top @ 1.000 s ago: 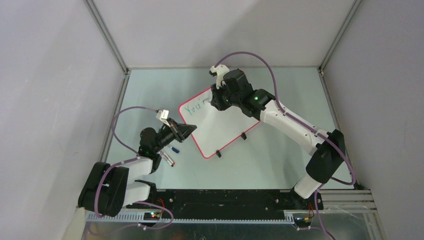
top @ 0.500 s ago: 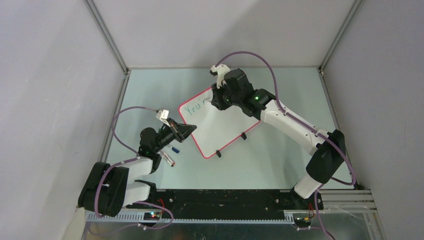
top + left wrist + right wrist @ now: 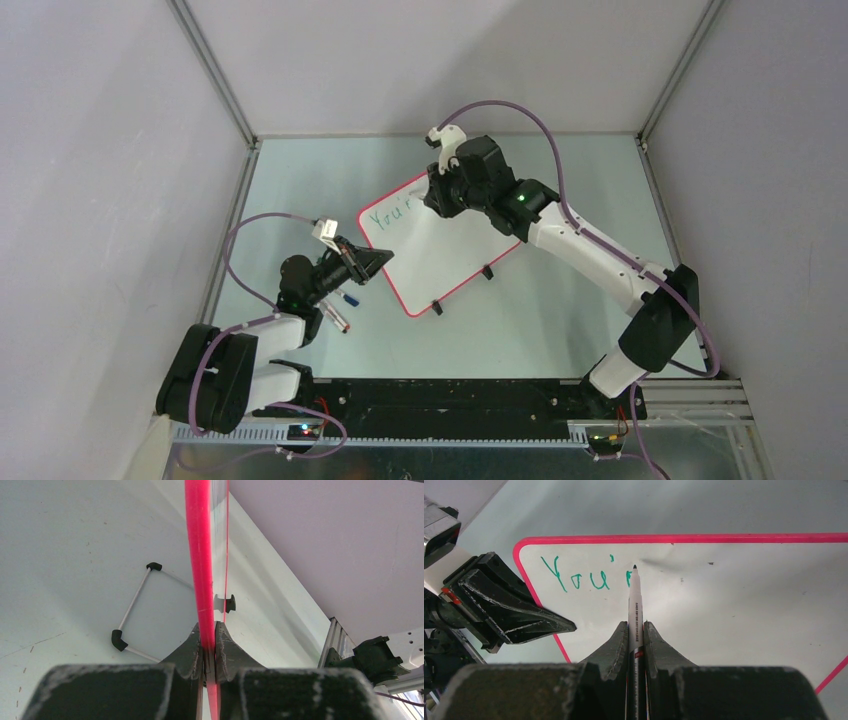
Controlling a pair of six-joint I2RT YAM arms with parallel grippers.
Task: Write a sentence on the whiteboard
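1. At the right claw: jaws clamped on a marker. The barrel runs straight out betw. the fingers, black tip fwd.
2. The tip sits over the whiteboard, right at the last stroke of the green writing, which reads "You'" plus a started letter. Can't tell if the tip touches the surface.
3. Left claw: jaws pinched tight on the board's red-pink rim, the edge running up betw. the fingers.
4. The board lies mid-table, turned diagonal, w/ the writing at its far-left corner. The right arm reaches in over the right edge; the left claw holds the left edge.
5. Just beyond the left claw, a black clip foot sits on the rim. A thin white rod frame w/ black corner pieces shows left of the rim in the left wrist view.
6. On the table, beside the left arm and apart from the board: a blue-ended pen and a red-tipped pen, both small and blurry.
7. Purple cables loop over each arm.
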